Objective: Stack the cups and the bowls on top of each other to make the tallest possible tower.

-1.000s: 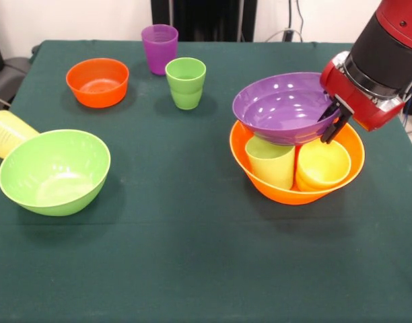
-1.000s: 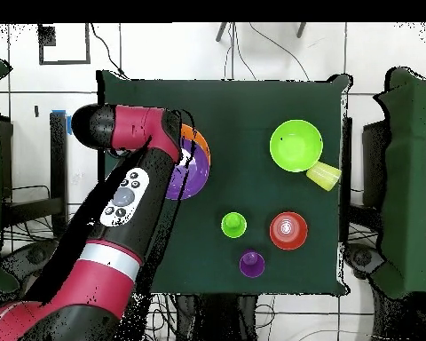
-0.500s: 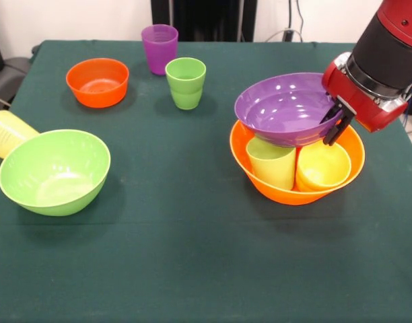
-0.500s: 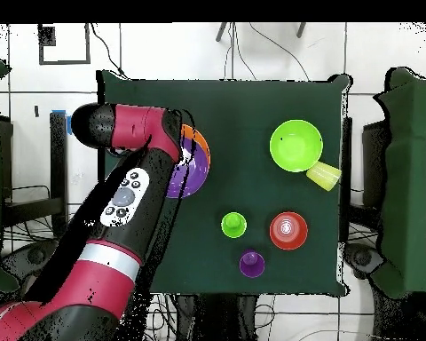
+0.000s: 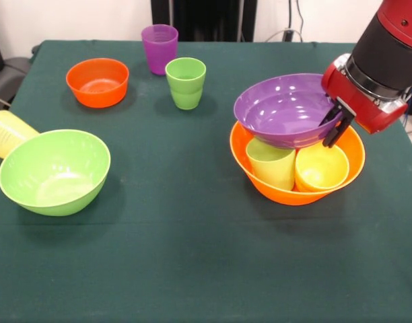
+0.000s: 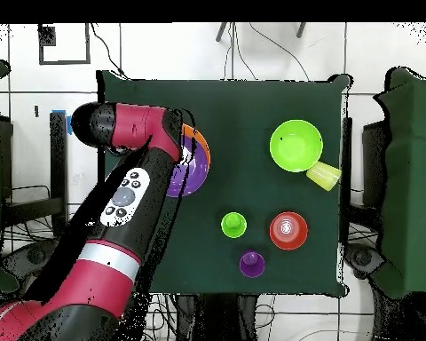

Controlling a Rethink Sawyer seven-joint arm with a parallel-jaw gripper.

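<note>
The largest yellow-orange bowl (image 5: 280, 195) stands at the right as the tower's base, with a lime-yellow cup (image 5: 271, 163) and a yellow-orange cup (image 5: 322, 168) upright inside it. The wide purple bowl (image 5: 281, 111) lies tilted on those cups. My gripper (image 5: 334, 125) is shut on the purple bowl's right rim, one finger inside and one outside. In the overhead view my arm (image 6: 132, 191) covers the gripper and part of the purple bowl (image 6: 193, 174). No dark green or orange cup shows.
A small orange bowl (image 5: 97, 82), a purple cup (image 5: 159, 48) and a lime green cup (image 5: 186, 82) stand on the far side, from the left to the middle. A deep lime green bowl (image 5: 54, 171) sits near left, with a pale yellow cup (image 5: 5, 132) on its side against it.
My gripper and the purple bowl have hardly moved. The yellow-orange cup has nudged a little. Nothing else has moved.
</note>
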